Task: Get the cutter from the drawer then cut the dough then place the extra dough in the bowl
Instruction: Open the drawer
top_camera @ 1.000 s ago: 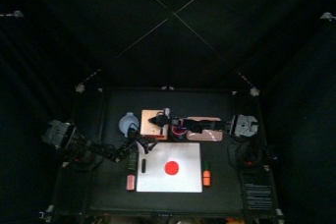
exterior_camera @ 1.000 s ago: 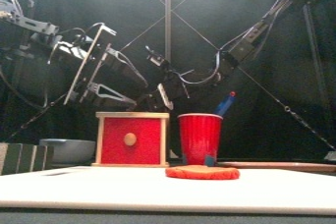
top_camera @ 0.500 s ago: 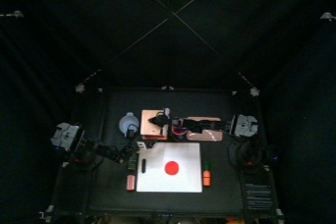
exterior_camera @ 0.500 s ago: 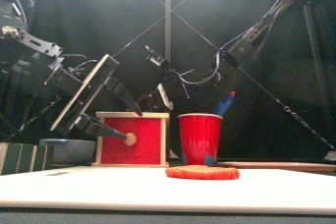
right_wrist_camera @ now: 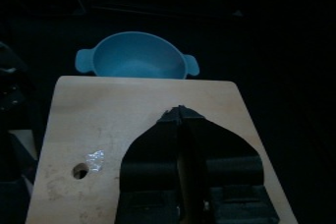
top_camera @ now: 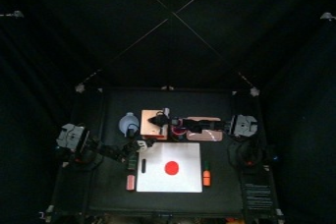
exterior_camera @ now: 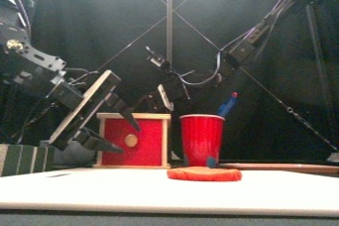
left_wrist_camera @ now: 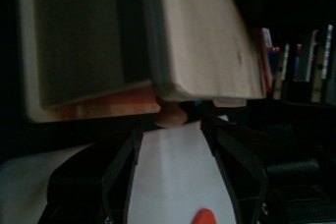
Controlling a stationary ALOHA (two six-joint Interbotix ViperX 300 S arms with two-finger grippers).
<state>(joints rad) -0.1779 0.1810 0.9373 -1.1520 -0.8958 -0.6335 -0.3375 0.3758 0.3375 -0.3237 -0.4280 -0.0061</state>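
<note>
Left gripper [left_wrist_camera: 178,130], jaws parted, lines up on the red drawer front [exterior_camera: 146,136]. Right gripper [right_wrist_camera: 180,117], jaws closed, rests atop the wooden box [right_wrist_camera: 118,120], likely steadying it. Cutter unseen, presumably inside. Dough [exterior_camera: 204,173] lies on the white board [top_camera: 151,179].

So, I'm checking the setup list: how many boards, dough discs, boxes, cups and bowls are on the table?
White cutting board: 1
Red dough disc: 1
Wooden box: 1
Red cup: 1
Blue-grey bowl: 1
Total: 5

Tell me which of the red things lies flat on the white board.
The red dough disc, flat at the board's middle. The red cup stands upright behind it; the drawer front is vertical.
</note>
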